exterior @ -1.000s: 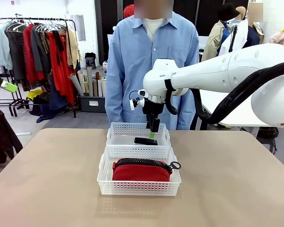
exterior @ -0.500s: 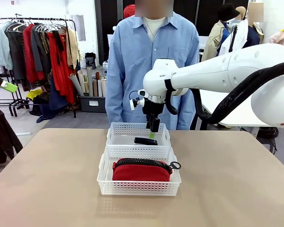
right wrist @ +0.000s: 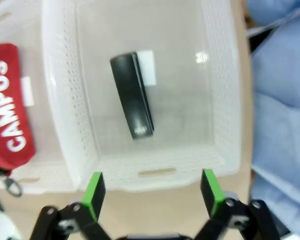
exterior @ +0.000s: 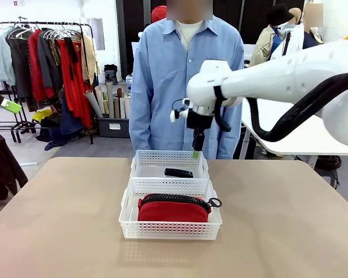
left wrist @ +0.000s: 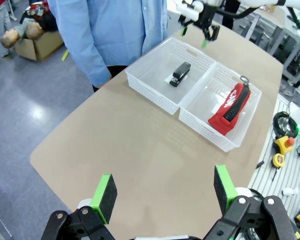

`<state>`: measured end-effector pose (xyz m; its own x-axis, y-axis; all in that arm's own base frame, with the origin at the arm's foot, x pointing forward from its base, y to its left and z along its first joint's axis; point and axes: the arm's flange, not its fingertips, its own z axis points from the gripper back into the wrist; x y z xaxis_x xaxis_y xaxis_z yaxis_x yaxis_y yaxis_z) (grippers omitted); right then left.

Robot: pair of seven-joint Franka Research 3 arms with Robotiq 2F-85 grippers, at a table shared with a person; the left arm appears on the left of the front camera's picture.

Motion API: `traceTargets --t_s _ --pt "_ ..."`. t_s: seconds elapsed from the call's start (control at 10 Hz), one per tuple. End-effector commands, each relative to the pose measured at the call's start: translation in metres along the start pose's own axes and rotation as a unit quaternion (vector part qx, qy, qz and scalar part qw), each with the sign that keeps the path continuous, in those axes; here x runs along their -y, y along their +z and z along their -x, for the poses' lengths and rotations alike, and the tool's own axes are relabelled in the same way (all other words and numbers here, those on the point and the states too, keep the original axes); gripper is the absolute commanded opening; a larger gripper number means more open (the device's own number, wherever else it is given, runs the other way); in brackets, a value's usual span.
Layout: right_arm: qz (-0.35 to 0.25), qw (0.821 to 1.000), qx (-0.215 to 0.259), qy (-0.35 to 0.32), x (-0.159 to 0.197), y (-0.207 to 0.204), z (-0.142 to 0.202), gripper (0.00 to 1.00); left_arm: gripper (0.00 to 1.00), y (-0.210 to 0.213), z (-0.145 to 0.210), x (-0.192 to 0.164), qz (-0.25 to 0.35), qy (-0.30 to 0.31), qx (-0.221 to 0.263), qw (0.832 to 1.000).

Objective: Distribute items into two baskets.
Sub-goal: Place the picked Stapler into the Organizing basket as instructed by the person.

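Observation:
A small black stapler lies in the far white basket; the right wrist view has the stapler in the middle of that basket. The red pouch with its black zipper fills the near basket. From the left wrist view I see the stapler, the pouch and both baskets far off. My right gripper hangs open above the far basket's right end, holding nothing. Open and empty too, my left gripper is high over the table's corner.
A person in a blue shirt stands close behind the far basket. The tan table is bare to the left and right of the baskets. Clothes racks and boxes stand on the floor beyond.
My right gripper has risen out of the far basket and shifted a little to the right, leaving the stapler lying there. Baskets and pouch have not moved.

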<state>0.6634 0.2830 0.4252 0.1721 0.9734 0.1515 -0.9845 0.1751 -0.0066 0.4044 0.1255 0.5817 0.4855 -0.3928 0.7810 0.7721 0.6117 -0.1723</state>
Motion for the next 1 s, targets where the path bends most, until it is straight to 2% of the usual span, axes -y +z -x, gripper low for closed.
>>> traceTargets --t_s 0.0,0.1,0.3,0.4,0.5,0.7,0.9 --pt "0.004 0.996 0.039 -0.079 -0.021 0.034 0.035 1.0 1.0 0.0 0.0 0.001 0.006 -0.003 0.011 1.0" --pt "-0.008 0.991 0.057 -0.119 -0.024 0.056 0.058 1.0 1.0 0.0 0.0 0.001 0.006 -0.003 0.011 1.0" --pt "-0.046 0.969 0.091 -0.225 -0.03 0.095 0.107 1.0 1.0 0.0 0.0 0.001 0.006 -0.003 0.011 1.0" --pt "-0.049 0.961 0.101 -0.254 -0.036 0.11 0.132 1.0 1.0 0.0 0.0 0.001 0.006 -0.003 0.011 1.0" --pt "-0.068 0.953 0.112 -0.273 -0.042 0.12 0.159 1.0 1.0 0.0 0.0 0.001 0.006 -0.003 0.011 1.0" --pt "-0.103 0.931 0.169 -0.306 -0.059 0.141 0.216 1.0 1.0 0.0 0.0 0.001 0.006 -0.003 0.011 1.0" --pt "-0.083 0.905 0.244 -0.338 -0.091 0.168 0.27 1.0 1.0 0.0 0.0 0.001 0.006 -0.003 0.011 1.0"
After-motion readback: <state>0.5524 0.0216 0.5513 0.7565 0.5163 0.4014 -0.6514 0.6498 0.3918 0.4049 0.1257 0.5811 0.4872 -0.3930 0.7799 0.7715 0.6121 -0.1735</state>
